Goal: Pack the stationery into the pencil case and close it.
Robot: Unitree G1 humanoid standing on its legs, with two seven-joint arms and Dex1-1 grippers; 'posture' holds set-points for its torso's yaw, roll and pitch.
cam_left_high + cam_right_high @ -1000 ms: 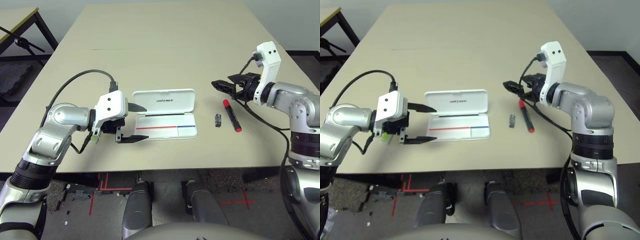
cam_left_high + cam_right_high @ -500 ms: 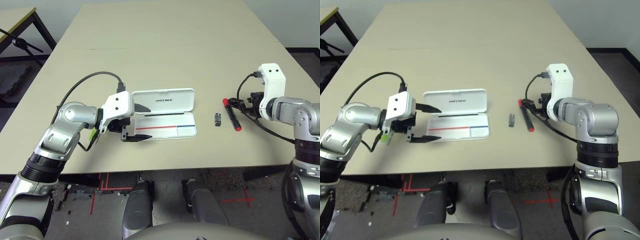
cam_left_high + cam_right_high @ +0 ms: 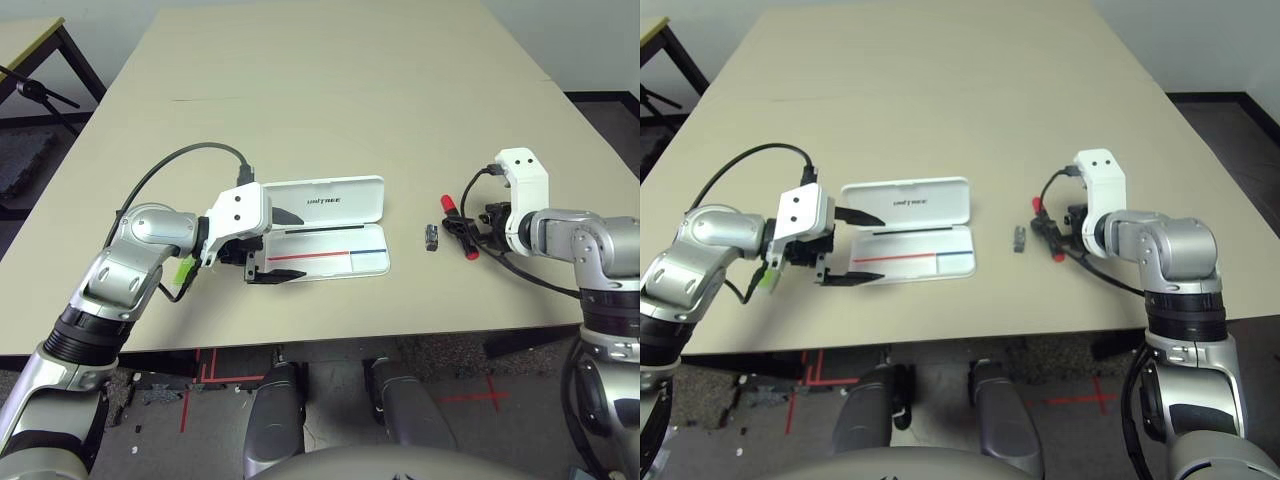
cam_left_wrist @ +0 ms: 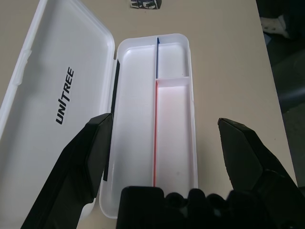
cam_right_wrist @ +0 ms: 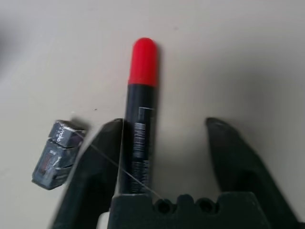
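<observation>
Plainly, the beige table [image 3: 330, 120] holds everything, with the white UNITREE pencil case [image 3: 320, 264] open near the middle of its near half, lid folded back on the far side and no stationery to be seen in its divided tray. The left gripper [image 4: 165, 119] hangs at the case's left end, fingers spread wide with nothing between them. To the right of the case, the right gripper [image 5: 163, 122] is low over the red-ended black marker [image 5: 142, 62], its fingers apart; the marker lies between them, hard beside one and well clear of the other, so I judge it ungripped. That lopsided fit is the main risk: closing could roll or twist the marker before both fingers bear on it, and a crooked grip would make it hard to lay in the long compartment. The light-green stick [image 3: 184, 269] lies left of the case, partly hidden by the left gripper, which might knock it if the arm drops or swings. Smallest, the dark printed block [image 5: 57, 155] sits between case and marker, near enough to the right gripper that a sideways sweep could push it away
</observation>
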